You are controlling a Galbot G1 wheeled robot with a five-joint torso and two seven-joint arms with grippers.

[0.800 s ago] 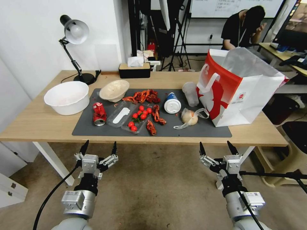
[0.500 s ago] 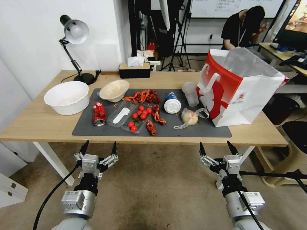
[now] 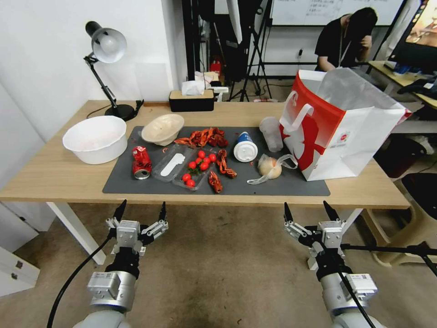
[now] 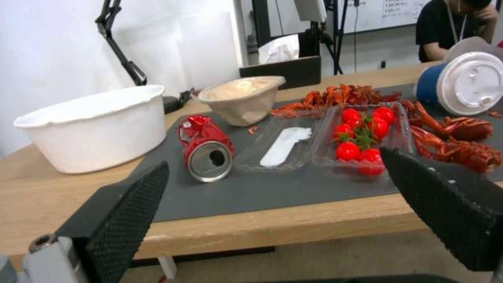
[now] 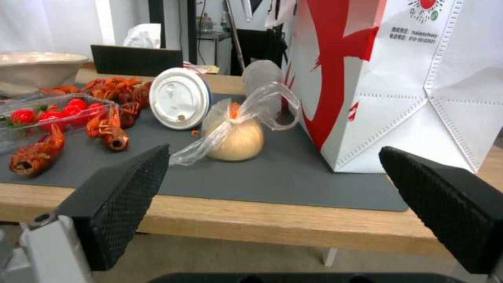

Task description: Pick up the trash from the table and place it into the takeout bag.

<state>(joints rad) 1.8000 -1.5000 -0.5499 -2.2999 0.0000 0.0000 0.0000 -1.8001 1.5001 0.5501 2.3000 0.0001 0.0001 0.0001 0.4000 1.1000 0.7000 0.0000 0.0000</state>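
Head view: my left gripper point(image 3: 140, 208) and right gripper point(image 3: 310, 209) hang spread wide below the table point(image 3: 54, 175). Left of the takeout bag point(image 3: 339, 132): knotted bag point(image 3: 269, 166), cup point(image 3: 245, 147), crayfish shells point(image 3: 223, 163), tomatoes point(image 3: 199, 166), can point(image 3: 141, 162).

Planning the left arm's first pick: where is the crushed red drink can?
In the head view, the crushed red drink can lies on the dark grey mat's left end, between the white bowl and the clear plastic tray.
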